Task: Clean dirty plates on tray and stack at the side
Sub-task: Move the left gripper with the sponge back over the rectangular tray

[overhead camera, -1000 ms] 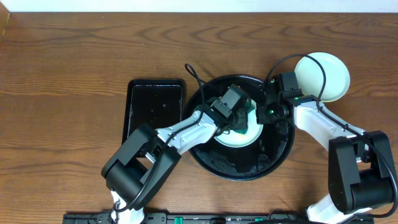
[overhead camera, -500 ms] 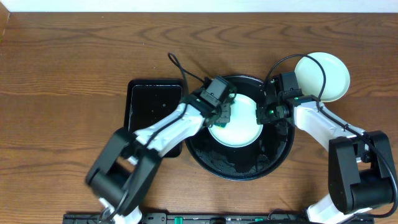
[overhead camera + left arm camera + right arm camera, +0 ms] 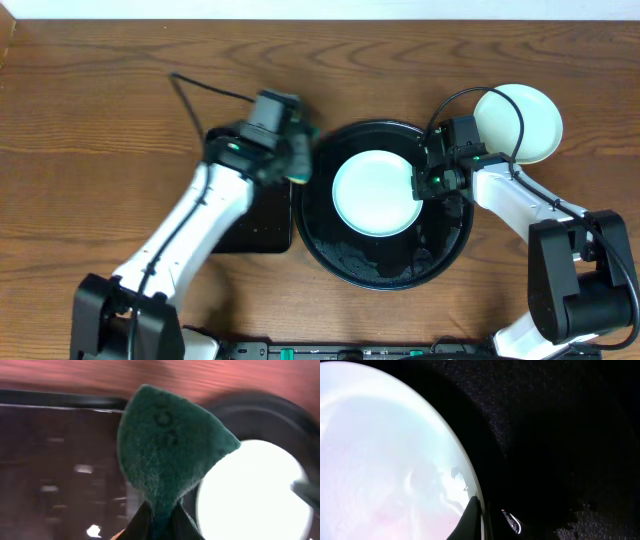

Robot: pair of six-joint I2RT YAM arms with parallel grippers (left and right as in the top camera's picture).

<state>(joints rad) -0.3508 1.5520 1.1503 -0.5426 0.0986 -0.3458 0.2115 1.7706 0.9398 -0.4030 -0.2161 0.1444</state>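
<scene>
Gripping sponge: left pincer. Right pincer clamps one plate on tray; second plate aside.

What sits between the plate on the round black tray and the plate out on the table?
The right gripper, at the edge of the tray plate, and its black wrist, short of the side plate. The overhead view shows this.

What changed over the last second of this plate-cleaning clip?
The left gripper, still pinching the green sponge, swung left off the pale plate in the round tray to the right edge of the rectangular tray. Unchanged: the right gripper clamps that plate's right rim, and the other plate sits on the table.
</scene>
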